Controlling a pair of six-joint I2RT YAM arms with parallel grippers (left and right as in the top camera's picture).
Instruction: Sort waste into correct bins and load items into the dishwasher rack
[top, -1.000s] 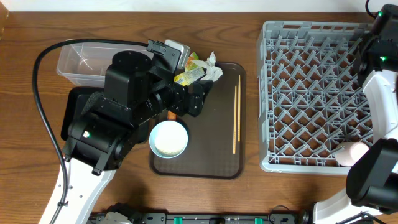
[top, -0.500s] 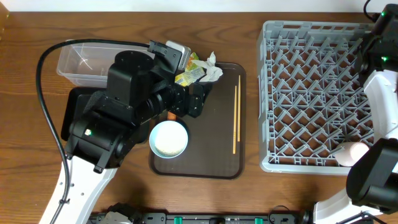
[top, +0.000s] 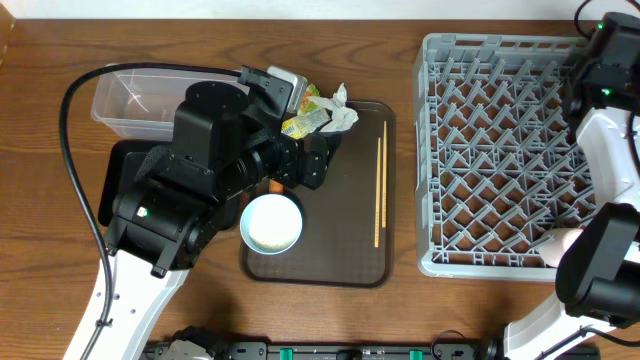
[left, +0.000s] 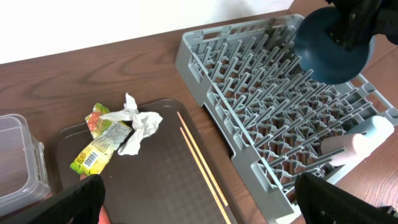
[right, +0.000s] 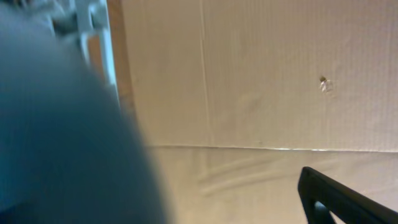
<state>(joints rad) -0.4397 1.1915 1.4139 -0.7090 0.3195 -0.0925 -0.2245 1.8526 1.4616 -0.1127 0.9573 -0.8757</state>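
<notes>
Dark blue round dish (left: 333, 53) shows over the grey plastic lattice rack (top: 500, 150) at the right gripper (left: 350, 22), whose jaws stand apart, and the left gripper (left: 205, 202) gapes wide too.

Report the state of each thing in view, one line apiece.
left gripper: open, empty.
right gripper: at the blue dish; grip unclear.
blue dish: on edge over far pegs of the rack.
pink cup: on its side in the rack.
white bowl: upright on the brown tray.
chopsticks: flat, side by side on the tray.
wrapper: crumpled.
tissue: crumpled, touching the wrapper.
clear tub: lidless, visible part empty.
</notes>
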